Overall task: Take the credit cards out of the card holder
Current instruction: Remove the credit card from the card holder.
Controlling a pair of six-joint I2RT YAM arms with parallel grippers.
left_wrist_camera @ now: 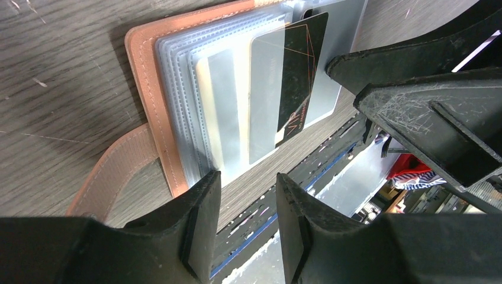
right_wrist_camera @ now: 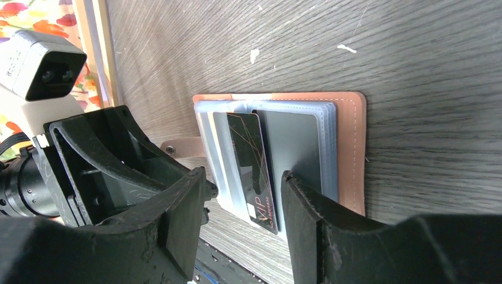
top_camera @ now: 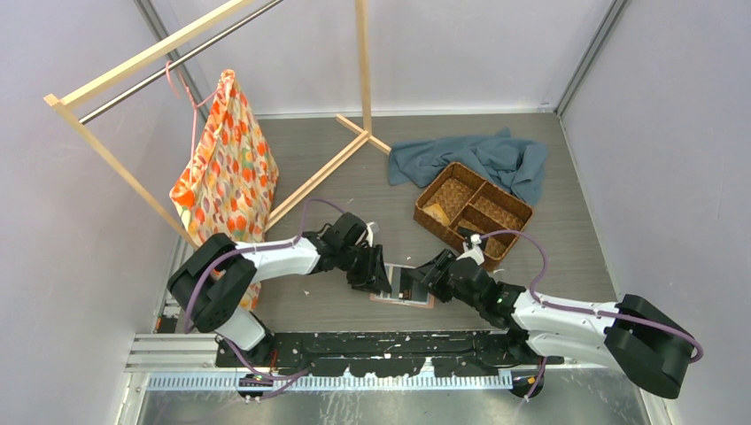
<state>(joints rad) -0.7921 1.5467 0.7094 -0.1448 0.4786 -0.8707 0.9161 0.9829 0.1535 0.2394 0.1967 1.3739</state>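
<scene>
Card holder [right_wrist_camera: 350,142] lay open; I saw a black card [right_wrist_camera: 251,171] sticking halfway out of it. Left gripper [left_wrist_camera: 247,180] and right gripper [right_wrist_camera: 244,174] both sat open, either side of it.

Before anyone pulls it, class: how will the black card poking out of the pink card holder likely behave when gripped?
The black card lies flat with straight edges, so probably stiff and light. Its smooth face may slip. The card holder looks unheld on the table, so it may drag along.
</scene>
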